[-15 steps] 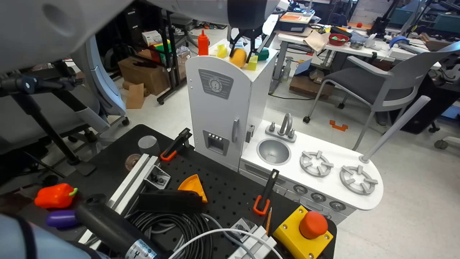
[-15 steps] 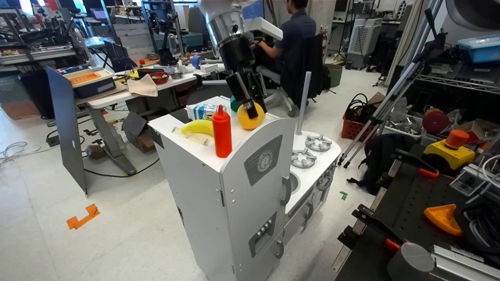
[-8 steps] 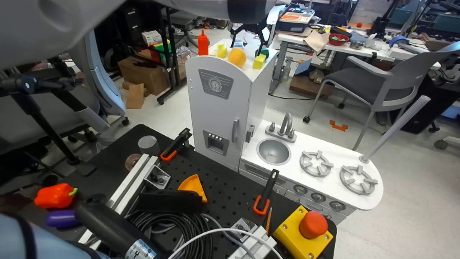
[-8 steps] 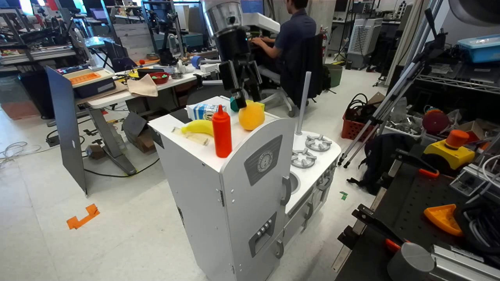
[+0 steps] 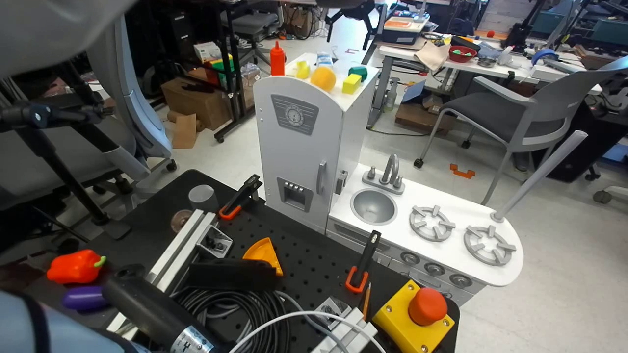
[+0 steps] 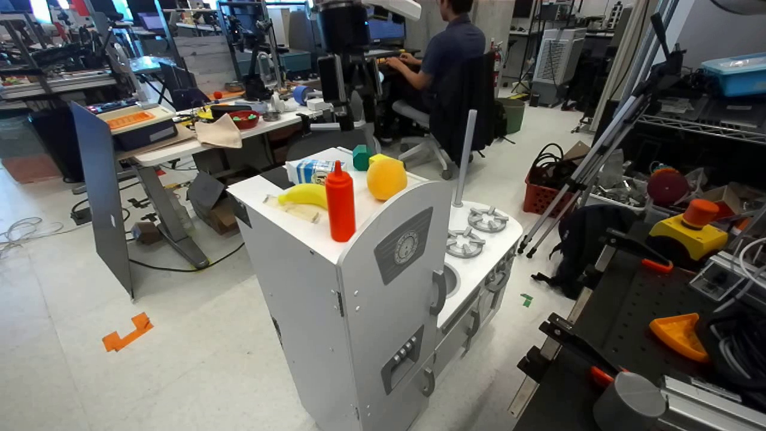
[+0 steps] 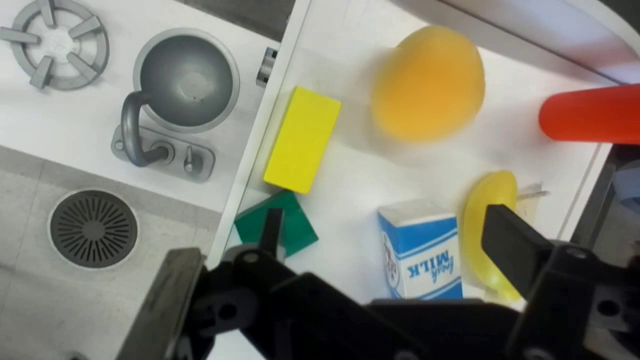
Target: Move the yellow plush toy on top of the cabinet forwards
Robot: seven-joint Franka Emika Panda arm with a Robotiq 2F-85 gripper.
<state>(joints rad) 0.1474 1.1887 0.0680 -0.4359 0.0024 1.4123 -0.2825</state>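
The yellow plush toy [image 5: 323,78] is a round orange-yellow ball on top of the white cabinet [image 5: 299,147], close behind its arched front panel. It also shows in an exterior view [image 6: 386,179], and in the wrist view [image 7: 430,85], where its edges are blurred. My gripper [image 5: 347,43] is open and empty, raised above the cabinet top and behind the toy. In the wrist view its fingers [image 7: 385,215] are spread wide and apart from the toy, with a milk carton in view below between them.
On the cabinet top are a yellow block [image 7: 302,140], a green block [image 7: 277,225], the milk carton [image 7: 422,250], a banana [image 7: 490,220] and a red bottle [image 6: 341,206]. The sink counter [image 5: 407,191] adjoins the cabinet. A black table [image 5: 314,274] stands in front.
One second ago my fingers were around the toy. They have opened, let it go and risen up and back. The yellow block beside it has shifted and turned slightly.
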